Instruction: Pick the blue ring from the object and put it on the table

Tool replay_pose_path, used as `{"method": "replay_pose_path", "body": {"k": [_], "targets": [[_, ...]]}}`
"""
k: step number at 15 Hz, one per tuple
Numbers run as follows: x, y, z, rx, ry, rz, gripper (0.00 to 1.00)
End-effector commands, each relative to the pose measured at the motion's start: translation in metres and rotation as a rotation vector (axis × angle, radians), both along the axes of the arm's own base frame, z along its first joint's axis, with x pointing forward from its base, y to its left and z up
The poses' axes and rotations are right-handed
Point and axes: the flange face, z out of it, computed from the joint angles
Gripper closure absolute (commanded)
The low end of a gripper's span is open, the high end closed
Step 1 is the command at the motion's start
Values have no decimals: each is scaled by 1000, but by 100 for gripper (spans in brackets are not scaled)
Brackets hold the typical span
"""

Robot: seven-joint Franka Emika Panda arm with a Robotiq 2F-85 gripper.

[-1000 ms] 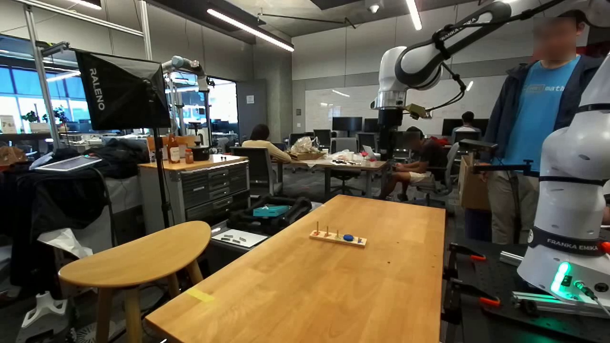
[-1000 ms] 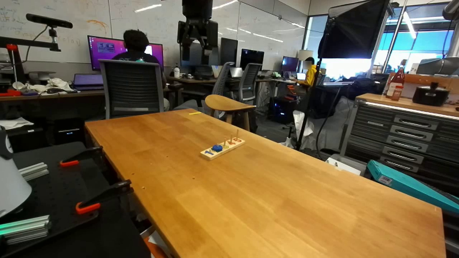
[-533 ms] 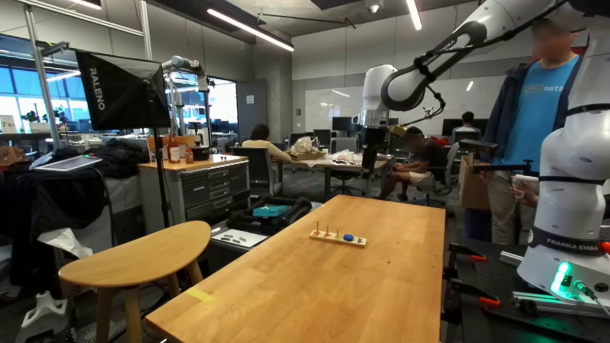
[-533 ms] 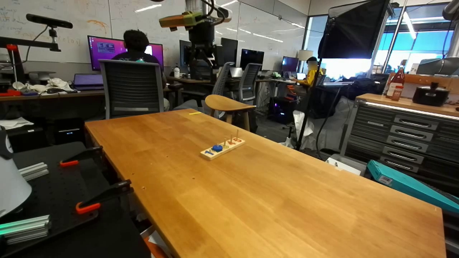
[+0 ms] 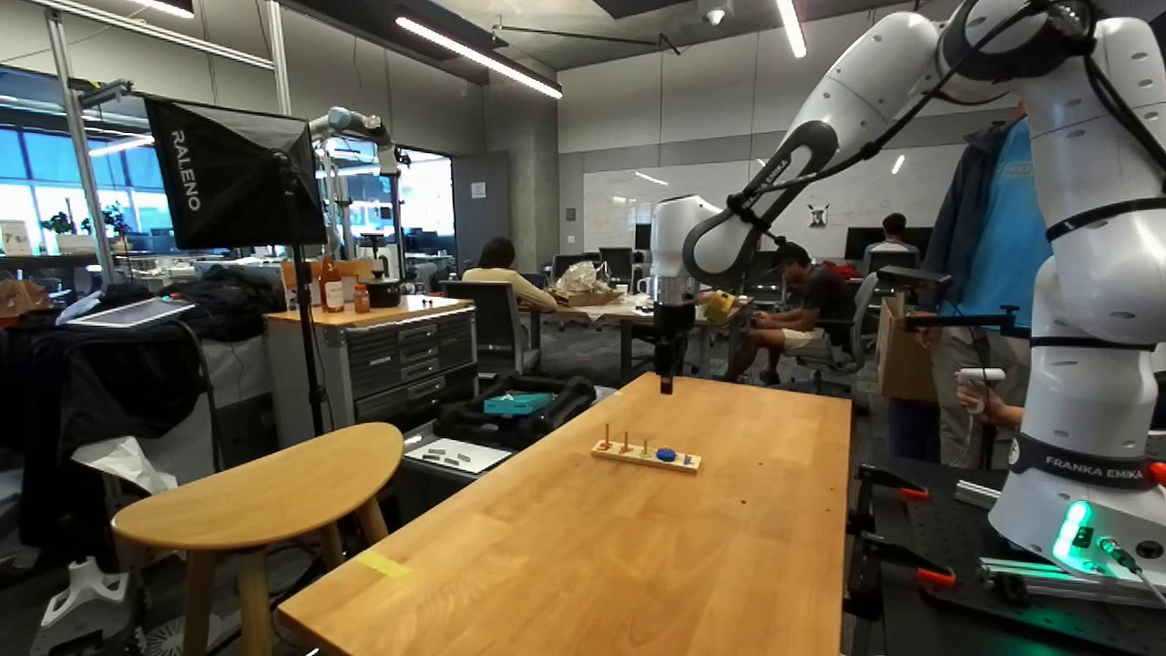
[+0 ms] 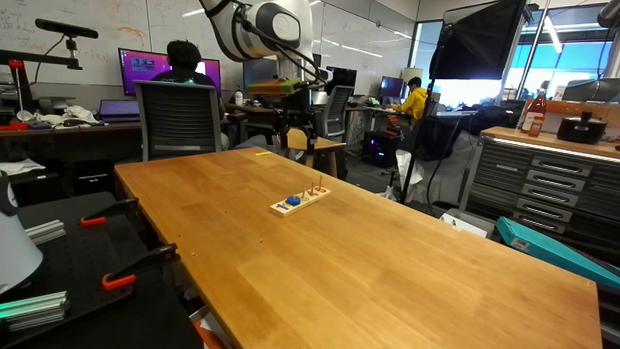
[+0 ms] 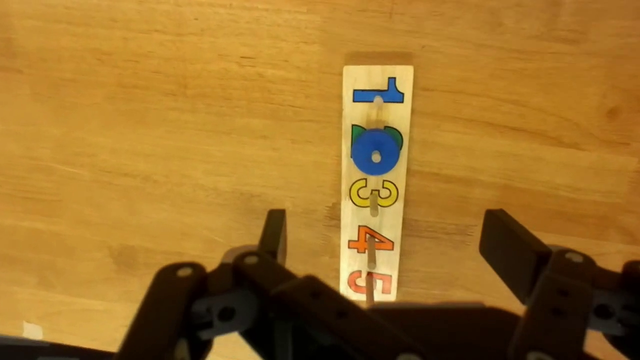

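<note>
The blue ring (image 7: pixel 362 155) sits low on the peg at the number 2 of the pale-wood rack (image 7: pixel 357 217). The rack's other pegs are bare. Ring (image 5: pixel 666 455) (image 6: pixel 293 200) and rack (image 5: pixel 642 461) (image 6: pixel 304 205) show in both exterior views, the rack lying on the honey-coloured table (image 5: pixel 710 565) (image 6: pixel 339 271). My gripper (image 7: pixel 385 225) is open and empty, its fingers wide apart on either side of the rack in the wrist view. In both exterior views the gripper (image 5: pixel 667 388) (image 6: pixel 298 143) hangs pointing down, above the table, apart from ring and rack.
An oval wooden stool (image 5: pixel 264 492) stands beside the table. Black clamps with orange handles (image 6: pixel 118 282) grip the table edge by the robot base (image 5: pixel 1070 510). A person in a blue shirt (image 5: pixel 1011 200) stands behind the arm. Upright pegs (image 6: pixel 320 181) stick up from the rack.
The arm has brought the gripper down towards the table and the rack, leftward in an exterior view. The ring and the rack have not moved.
</note>
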Motion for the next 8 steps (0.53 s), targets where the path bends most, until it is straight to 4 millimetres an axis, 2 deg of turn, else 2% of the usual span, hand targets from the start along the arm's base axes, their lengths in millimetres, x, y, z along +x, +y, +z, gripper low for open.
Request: {"method": "replay_pose_path", "body": {"k": [1, 8], "targets": [[26, -13, -36, -24, 24, -42, 0], [16, -17, -96, -35, 120, -56, 0]]}}
